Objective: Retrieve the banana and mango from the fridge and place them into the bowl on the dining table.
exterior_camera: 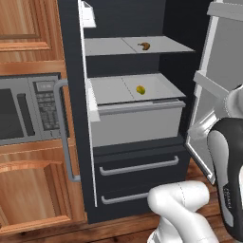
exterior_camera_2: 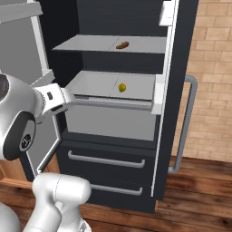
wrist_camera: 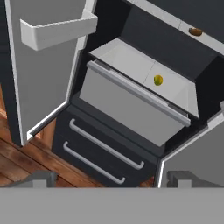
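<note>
Fridge [exterior_camera: 76,118] doors stand open for access: mango [exterior_camera: 140,89] mid-frame on the lower shelf, banana [exterior_camera: 144,46] above; gripper [wrist_camera: 107,179], jaws wide and empty, faces them from bottom-frame

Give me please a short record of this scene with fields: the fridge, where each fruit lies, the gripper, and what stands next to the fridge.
fridge: both doors open, two lower drawers shut
banana: on the upper shelf, lying alone
mango: on the lower shelf, above the grey bin
gripper: open, holding nothing, back from the fridge and facing its interior
fruit taken so far: none, both are in the fridge
beside the fridge: a silver microwave set in wooden cabinets on one side, a brick wall on the other
</note>
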